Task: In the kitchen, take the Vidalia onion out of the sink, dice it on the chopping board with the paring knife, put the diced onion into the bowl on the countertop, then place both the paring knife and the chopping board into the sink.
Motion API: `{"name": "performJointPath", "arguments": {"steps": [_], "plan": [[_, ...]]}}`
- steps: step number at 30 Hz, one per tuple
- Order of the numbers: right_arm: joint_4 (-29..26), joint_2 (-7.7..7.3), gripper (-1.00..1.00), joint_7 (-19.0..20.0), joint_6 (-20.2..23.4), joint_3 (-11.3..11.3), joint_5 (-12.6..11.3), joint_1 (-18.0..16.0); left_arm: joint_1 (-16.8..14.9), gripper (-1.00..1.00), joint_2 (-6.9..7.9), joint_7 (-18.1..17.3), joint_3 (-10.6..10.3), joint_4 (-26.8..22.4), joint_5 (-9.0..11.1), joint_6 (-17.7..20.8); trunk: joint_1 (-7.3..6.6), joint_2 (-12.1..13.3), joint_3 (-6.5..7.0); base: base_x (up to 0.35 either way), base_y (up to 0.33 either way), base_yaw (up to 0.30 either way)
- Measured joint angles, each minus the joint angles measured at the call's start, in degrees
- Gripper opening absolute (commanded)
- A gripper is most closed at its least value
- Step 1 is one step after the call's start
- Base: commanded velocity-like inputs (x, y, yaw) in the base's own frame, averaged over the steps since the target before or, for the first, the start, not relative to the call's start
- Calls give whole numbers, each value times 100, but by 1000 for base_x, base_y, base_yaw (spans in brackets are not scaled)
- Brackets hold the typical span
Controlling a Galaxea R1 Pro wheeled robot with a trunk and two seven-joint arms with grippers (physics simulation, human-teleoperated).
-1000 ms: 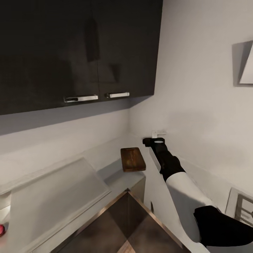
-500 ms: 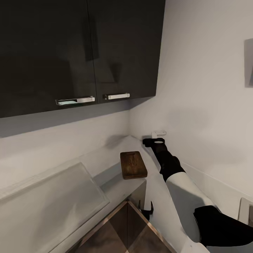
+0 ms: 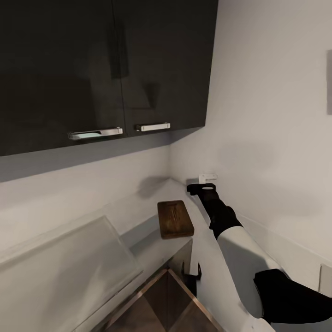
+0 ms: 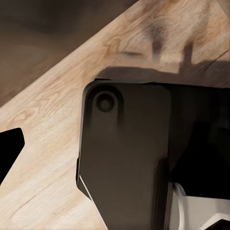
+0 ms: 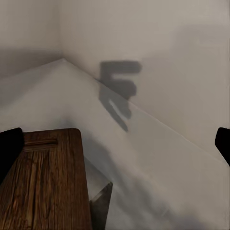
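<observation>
The dark brown wooden chopping board (image 3: 174, 219) lies flat on the pale counter (image 3: 152, 193). Beside it, the right claw (image 3: 201, 187) hangs released. The left claw's (image 3: 191, 271) state I cannot tell.

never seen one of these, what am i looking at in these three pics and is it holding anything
These are simulator renders from a two-armed wheeled robot in a kitchen. The large picture comes from its head camera, looking down over a pale counter below dark wall cabinets. The white-and-black limb is its right arm, stretched toward the corner; the right gripper sits at its tip. A dark brown chopping board lies on the counter beside it.

The other two pictures come from cameras near each gripper. The right wrist one looks past two black fingertips, spread wide, at the same board; nothing sits between them. The left wrist one looks down at a wooden floor and the robot's own dark body. Nothing is seen held.
</observation>
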Motion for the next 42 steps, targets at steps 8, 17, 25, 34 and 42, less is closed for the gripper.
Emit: {"name": "performJointPath", "arguments": {"steps": [8,17,25,34,42], "plan": [[49,0,100,2,0,0,2,0,0,100,0,-3,0,12,0,0,2,0,0,34,1,0],[66,0,100,9,-1,-2,2,0,1,100,0,-3,0,12,0,1,1,0,0,54,131,0],[84,0,100,9,0,-1,3,0,0,100,0,-3,0,21,0,0,2,0,0,48,51,0],[95,0,100,9,0,-1,1,0,0,100,0,-3,0,21,0,0,1,1,0,48,2,0],[95,0,100,9,0,0,4,0,0,100,0,-3,0,21,0,0,2,0,0,10,0,0]]}}
